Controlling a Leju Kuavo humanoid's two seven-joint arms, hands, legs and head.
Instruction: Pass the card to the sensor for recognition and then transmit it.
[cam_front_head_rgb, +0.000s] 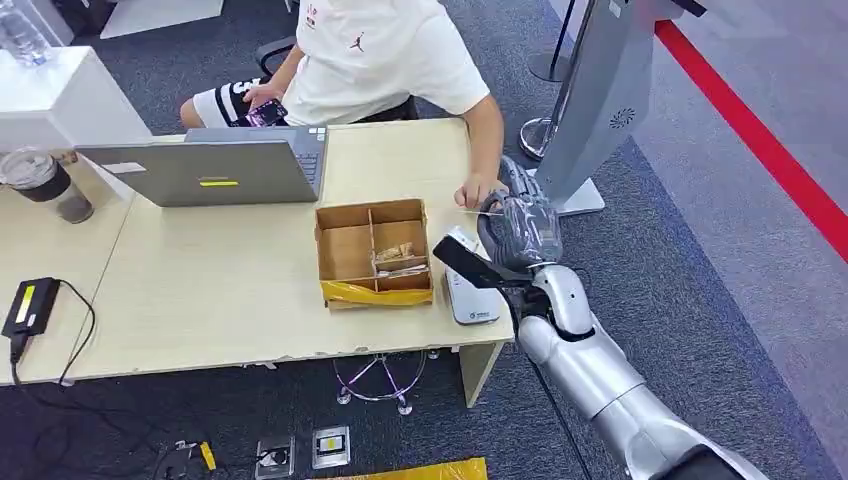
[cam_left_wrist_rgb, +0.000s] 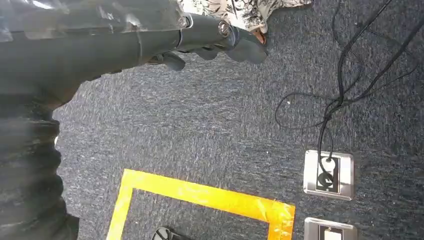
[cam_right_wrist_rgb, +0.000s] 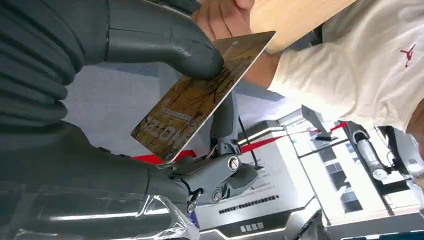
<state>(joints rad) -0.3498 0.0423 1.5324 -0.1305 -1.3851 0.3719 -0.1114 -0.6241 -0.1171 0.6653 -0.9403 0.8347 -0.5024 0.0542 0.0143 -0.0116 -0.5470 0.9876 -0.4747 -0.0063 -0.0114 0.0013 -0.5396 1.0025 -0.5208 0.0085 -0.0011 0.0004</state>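
Observation:
My right hand (cam_front_head_rgb: 518, 228) is raised over the table's right end, and its thumb (cam_right_wrist_rgb: 165, 42) and fingers pinch a brown-gold card (cam_right_wrist_rgb: 200, 97). In the head view the card (cam_front_head_rgb: 478, 210) shows only as a thin edge pointing toward the seated person. The person's hand (cam_front_head_rgb: 478, 190) lies on the table right at the card's far end; the person's fingers (cam_right_wrist_rgb: 217, 17) sit by its far corner, and I cannot tell if they touch. The white sensor (cam_front_head_rgb: 468, 295) lies on the table just below my wrist. My left hand (cam_left_wrist_rgb: 210, 37) hangs over the carpet, holding nothing, fingers loosely apart.
A compartmented cardboard box (cam_front_head_rgb: 345, 250) stands left of the sensor. Further left are a grey laptop (cam_front_head_rgb: 215, 168), a dark cup (cam_front_head_rgb: 45, 185) and a black power adapter (cam_front_head_rgb: 28, 305). A grey kiosk stand (cam_front_head_rgb: 600, 100) rises beyond the table's right end.

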